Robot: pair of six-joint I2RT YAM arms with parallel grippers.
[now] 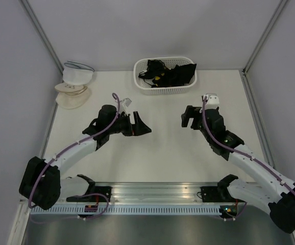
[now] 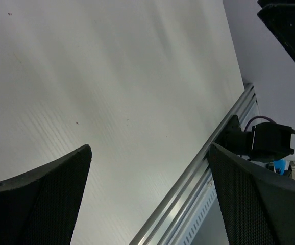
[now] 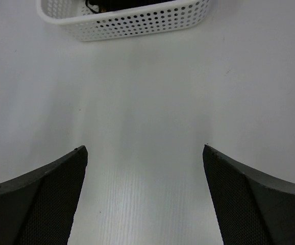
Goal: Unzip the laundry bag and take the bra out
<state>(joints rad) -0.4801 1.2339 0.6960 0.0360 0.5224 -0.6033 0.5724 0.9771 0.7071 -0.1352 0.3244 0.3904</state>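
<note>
Approach step, nothing grasped. The left gripper (image 1: 140, 125) and right gripper (image 1: 190, 118) gape empty over the table (image 1: 163, 153). The laundry bag (image 1: 72, 96) lies in the far-left corner, well apart; bra not visible. Next move calls for a long reach to it.

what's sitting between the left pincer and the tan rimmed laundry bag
Nothing visible: only bare table separates the left pincer from the laundry bag. The grey-rimmed pouch lies behind it, out of the path. The pincer faces away, open.
</note>
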